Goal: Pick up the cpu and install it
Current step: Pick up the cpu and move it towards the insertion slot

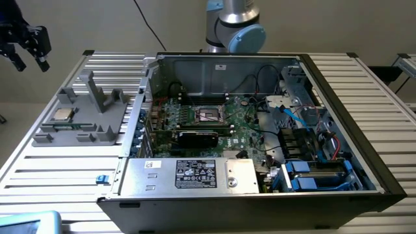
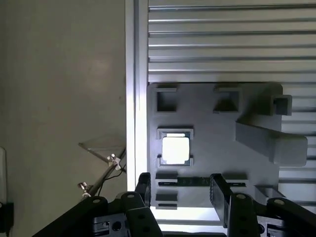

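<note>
**Fig. 1. Approach to the cpu, before the grasp**

My pincer (image 1: pixel 31 63) hangs wide open and holds nothing. It is well above the slatted surface (image 1: pixel 65 165), at about eleven o'clock from the grey fixture (image 1: pixel 97 127) in the exterior view. The cpu (image 1: pixel 62 114) lies flat in a recess of that fixture, at nine o'clock from the open computer case (image 1: pixel 383 181). The socket (image 1: pixel 209 115) inside the case has no chip in it.

In the wrist view, the cpu (image 2: pixel 175 149) sits beyond my pincer (image 2: pixel 180 190), roughly in line with the gap between the fingers. I judge the step in hand to be the pickup, not yet made. It calls for a level, centred descent so the fingers straddle the chip's edges and clear the recess walls.
</note>
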`<state>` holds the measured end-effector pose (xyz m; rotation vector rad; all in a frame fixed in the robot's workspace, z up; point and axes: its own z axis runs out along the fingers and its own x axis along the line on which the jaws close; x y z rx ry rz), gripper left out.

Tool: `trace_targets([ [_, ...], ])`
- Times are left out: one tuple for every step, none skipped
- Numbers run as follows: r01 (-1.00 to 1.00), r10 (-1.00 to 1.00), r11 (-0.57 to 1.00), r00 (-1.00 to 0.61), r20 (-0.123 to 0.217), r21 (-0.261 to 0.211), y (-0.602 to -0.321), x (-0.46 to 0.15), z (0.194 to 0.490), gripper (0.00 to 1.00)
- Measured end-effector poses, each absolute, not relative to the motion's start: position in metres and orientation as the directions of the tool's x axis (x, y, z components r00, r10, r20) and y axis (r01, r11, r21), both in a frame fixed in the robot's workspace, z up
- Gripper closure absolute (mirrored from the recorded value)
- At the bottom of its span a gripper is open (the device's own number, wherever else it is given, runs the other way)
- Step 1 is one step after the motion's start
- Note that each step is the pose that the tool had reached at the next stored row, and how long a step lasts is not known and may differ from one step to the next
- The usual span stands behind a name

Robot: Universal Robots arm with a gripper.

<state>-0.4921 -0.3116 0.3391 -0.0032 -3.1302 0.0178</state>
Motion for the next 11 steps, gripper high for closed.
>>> trace_targets([
  [0.002,0.002,1.000,-1.000,0.011,-0.007,-0.312,-0.492,0.338,0.39],
  [0.002,0.002,1.000,-1.000,0.011,-0.004,-0.312,-0.492,0.336,0.39],
  [0.002,0.002,1.000,-1.000,0.011,0.000,-0.312,-0.492,0.334,0.39],
  [0.002,0.002,1.000,-1.000,0.011,0.003,-0.313,-0.492,0.333,0.39],
  [0.002,0.002,1.000,-1.000,0.011,0.007,-0.313,-0.492,0.331,0.39],
  [0.002,0.002,1.000,-1.000,0.011,0.010,-0.313,-0.492,0.329,0.39],
  [0.002,0.002,1.000,-1.000,0.011,0.010,-0.313,-0.492,0.327,0.39],
  [0.002,0.002,1.000,-1.000,0.011,0.011,-0.314,-0.493,0.326,0.39],
  [0.002,0.002,1.000,-1.000,0.011,0.011,-0.314,-0.493,0.324,0.39],
  [0.002,0.002,1.000,-1.000,0.011,0.011,-0.314,-0.493,0.322,0.39],
  [0.002,0.002,1.000,-1.000,0.011,0.011,-0.314,-0.493,0.320,0.39],
])
